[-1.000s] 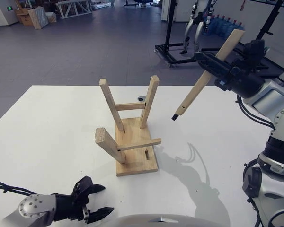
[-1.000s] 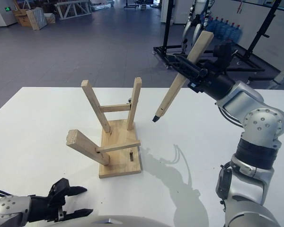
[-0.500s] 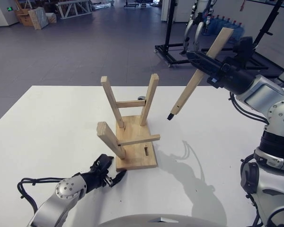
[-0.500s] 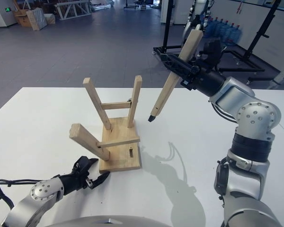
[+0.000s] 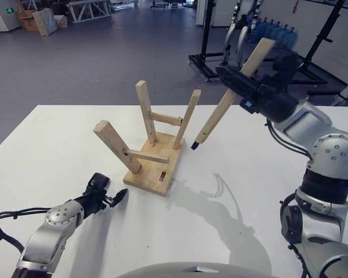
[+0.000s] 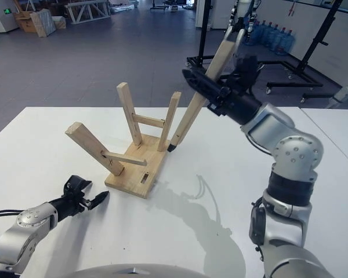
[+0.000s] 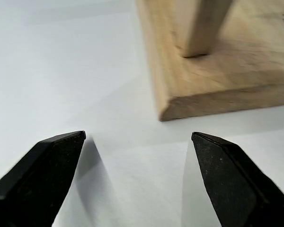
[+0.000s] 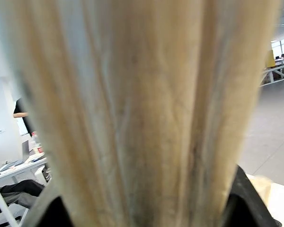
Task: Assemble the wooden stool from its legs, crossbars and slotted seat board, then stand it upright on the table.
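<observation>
Three legs [image 5: 146,113] stand in the seat board [image 5: 153,175] mid-table. Right gripper [image 5: 239,82] clamps the fourth leg [image 5: 211,123] mid-length: stiff, light wood. Left gripper [image 7: 137,137] gapes beside the board's corner.

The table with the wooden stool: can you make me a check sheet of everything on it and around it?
Surface: white table, flat and bare around the work.
Job's things: seat board lies flat; three legs stick up from it, two joined by a crossbar, the third with a crossbar free at its far end; one slot is empty; the fourth leg hangs tilted, its dark tip beside the board's far corner.
Clutter: nothing seen.
Grippers: left tool open, low by the board's near corner, apart from it; right tool shut on the fourth leg.
Cables: black cable loops beside the left arm.
Surroundings: grey floor, black racks, blue water bottles.
</observation>
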`<move>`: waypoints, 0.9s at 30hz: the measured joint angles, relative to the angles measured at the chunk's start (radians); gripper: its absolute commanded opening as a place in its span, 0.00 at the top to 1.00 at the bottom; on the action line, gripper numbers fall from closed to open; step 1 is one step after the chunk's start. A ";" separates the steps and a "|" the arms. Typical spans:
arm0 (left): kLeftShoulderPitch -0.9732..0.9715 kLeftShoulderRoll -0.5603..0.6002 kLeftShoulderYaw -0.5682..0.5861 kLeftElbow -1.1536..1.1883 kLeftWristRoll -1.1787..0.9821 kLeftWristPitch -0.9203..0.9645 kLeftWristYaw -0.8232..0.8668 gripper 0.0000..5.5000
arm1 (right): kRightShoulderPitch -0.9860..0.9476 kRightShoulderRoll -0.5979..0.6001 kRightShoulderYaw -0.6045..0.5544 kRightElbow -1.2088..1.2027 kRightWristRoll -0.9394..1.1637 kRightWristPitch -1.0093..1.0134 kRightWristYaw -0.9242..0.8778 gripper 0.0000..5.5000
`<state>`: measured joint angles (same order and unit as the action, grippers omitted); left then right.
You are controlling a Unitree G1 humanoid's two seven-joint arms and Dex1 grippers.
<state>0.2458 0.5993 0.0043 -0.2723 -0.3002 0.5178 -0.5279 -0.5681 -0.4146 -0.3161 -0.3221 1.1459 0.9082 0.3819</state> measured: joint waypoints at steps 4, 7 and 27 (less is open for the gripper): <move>-0.032 0.152 0.127 0.102 0.011 0.065 -0.051 0.25 | 0.297 0.029 0.157 -0.258 -0.214 -0.161 0.035 0.63; -0.035 0.156 0.131 0.107 0.012 0.076 -0.060 0.25 | 0.465 0.025 0.233 -0.307 -0.379 -0.330 0.111 0.63; -0.064 0.115 0.084 0.163 0.018 0.018 -0.071 0.25 | 0.520 0.229 0.364 -0.002 -0.557 -0.749 0.226 0.63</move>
<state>0.1821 0.7139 0.0887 -0.1090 -0.2824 0.5353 -0.5994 -0.0478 -0.1861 0.0480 -0.3243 0.5893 0.1596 0.6084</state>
